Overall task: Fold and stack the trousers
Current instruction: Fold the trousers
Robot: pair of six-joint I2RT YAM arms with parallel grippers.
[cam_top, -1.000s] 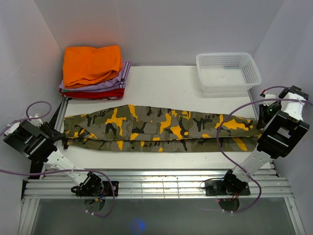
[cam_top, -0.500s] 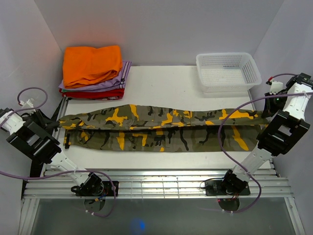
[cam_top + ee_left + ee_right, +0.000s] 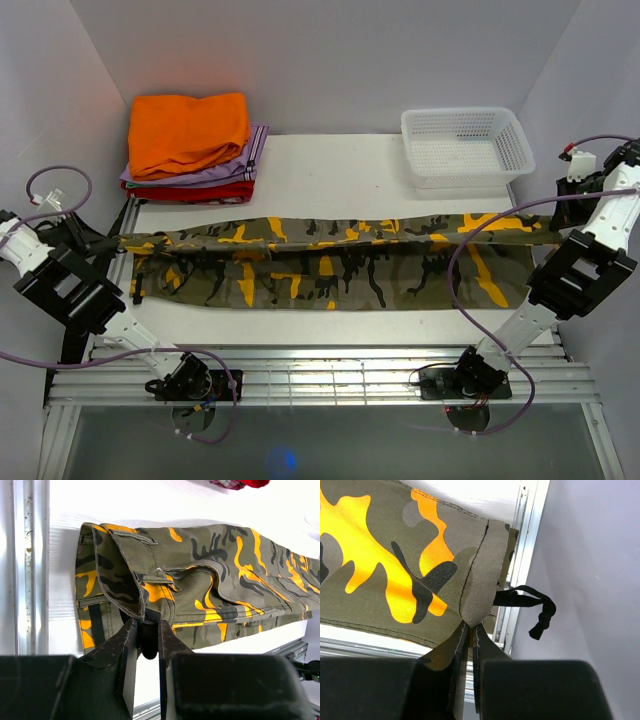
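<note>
Long olive, black and yellow-orange camouflage cloth trousers [image 3: 330,260] stretched left-right across near white counter [image 3: 340,170], left claw [image 3: 146,630] pinching left end, right claw [image 3: 471,626] clamped on right hem; thin pinches may slip under tension, dropping the raised edge.

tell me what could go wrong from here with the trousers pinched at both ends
1. The right end effector pinches only the hem's edge of the trousers, so the cloth may slip out.
2. The black tie dangles beside the table's rail and could snag.
3. The left end effector grips bunched layers at the waist; they might drop unevenly.
</note>
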